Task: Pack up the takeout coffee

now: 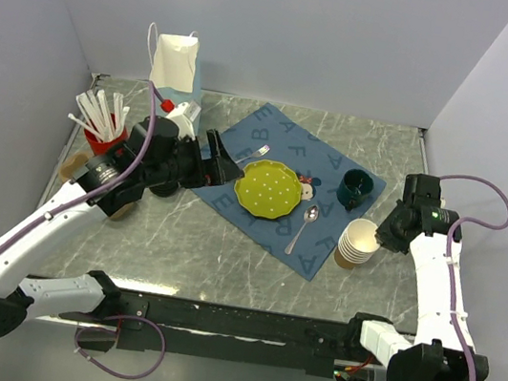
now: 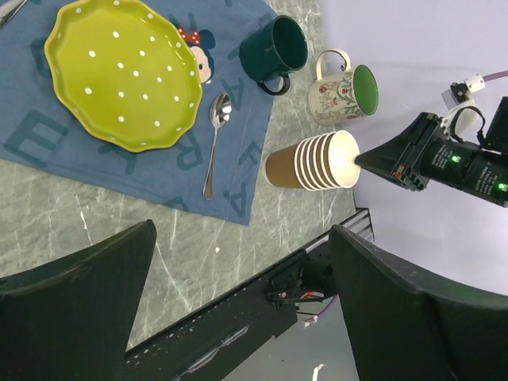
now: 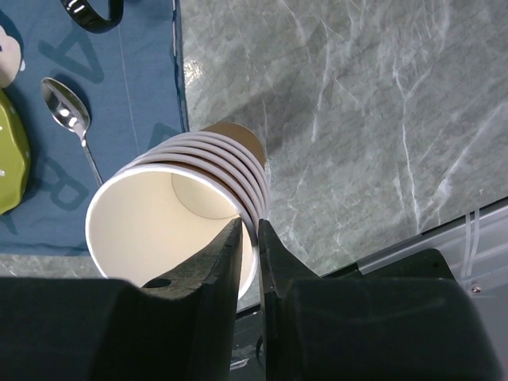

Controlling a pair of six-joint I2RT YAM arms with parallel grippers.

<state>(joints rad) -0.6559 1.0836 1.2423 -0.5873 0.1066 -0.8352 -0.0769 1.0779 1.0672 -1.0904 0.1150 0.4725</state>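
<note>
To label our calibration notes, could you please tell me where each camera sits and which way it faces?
Top external: fixed high behind the arms, looking down over the table; both arms show, bases at bottom.
Left wrist: on the left arm, looking across the green plate toward the cup stack; its open fingers frame the bottom.
Right wrist: above the cup stack, looking down into it; its fingers pinch the rim.
Shared: both wrist views show the cup stack and spoon; the left one also shows the right gripper.
</note>
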